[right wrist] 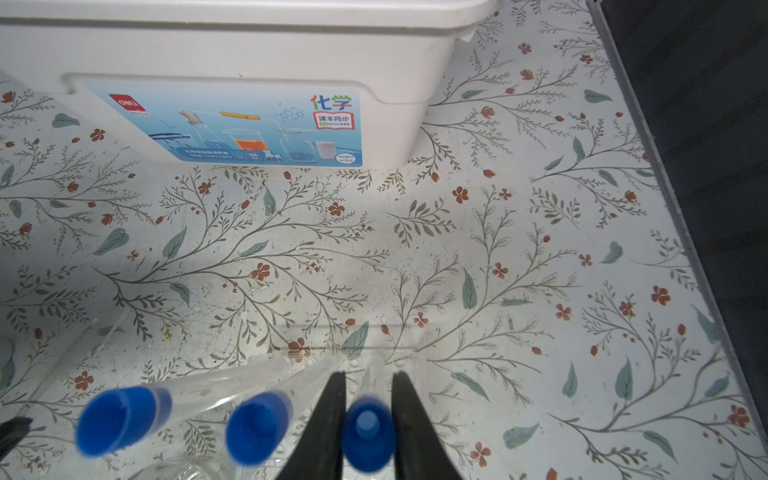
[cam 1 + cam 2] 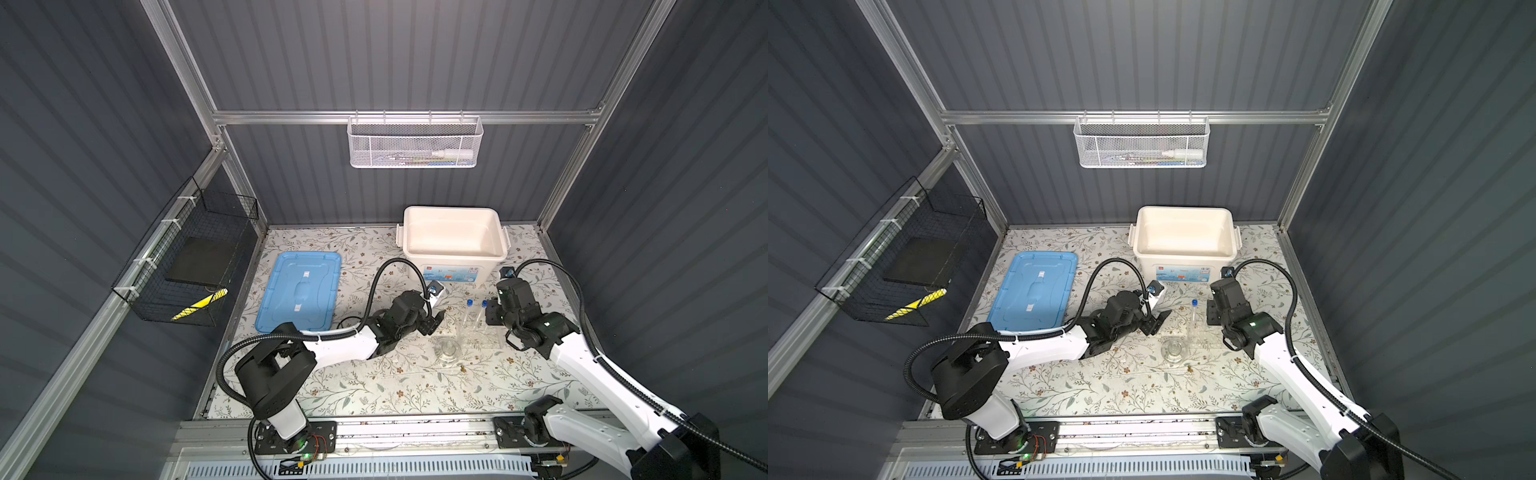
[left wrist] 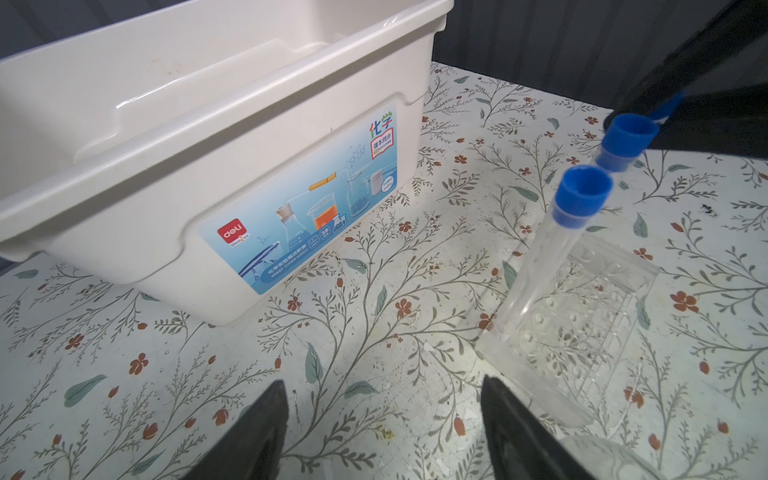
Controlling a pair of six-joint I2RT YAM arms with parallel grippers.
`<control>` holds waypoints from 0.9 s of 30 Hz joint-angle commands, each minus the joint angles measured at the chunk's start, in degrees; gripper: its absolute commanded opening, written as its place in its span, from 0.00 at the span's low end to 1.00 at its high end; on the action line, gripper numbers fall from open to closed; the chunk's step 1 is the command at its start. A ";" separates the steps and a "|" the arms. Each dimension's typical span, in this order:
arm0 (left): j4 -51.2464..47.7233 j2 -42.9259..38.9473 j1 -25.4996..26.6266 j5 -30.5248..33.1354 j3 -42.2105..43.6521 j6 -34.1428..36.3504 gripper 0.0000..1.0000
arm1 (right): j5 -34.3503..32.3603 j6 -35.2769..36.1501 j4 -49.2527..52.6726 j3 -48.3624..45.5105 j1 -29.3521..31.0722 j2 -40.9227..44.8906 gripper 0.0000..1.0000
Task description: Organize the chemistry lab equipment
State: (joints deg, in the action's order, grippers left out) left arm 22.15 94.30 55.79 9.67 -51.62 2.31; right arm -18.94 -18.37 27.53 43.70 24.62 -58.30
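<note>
A clear plastic rack stands on the floral table in front of the white bin. Blue-capped test tubes stand in it, two of them free. My right gripper is shut on the blue cap of a third test tube, which is upright over the rack. My left gripper hovers open just left of the rack, holding nothing. A small clear glass vessel sits in front of the rack.
The open white bin stands behind the rack. Its blue lid lies flat at the left. A white mesh basket hangs on the back wall, a black wire basket on the left wall.
</note>
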 commanded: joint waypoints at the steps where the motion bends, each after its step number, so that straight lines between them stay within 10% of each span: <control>1: 0.08 0.88 0.14 0.15 0.41 -0.89 0.75 | -0.90 -0.97 0.43 -0.82 0.37 0.56 0.23; 27: -0.09 0.36 0.18 0.60 1.00 -1.14 0.75 | -3.17 -0.35 1.20 1.45 0.29 2.97 0.47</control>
State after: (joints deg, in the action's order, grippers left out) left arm 22.13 94.32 55.79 9.67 -51.20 1.89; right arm -20.34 -19.03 27.62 43.55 24.82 -56.14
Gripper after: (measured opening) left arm 0.751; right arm 0.471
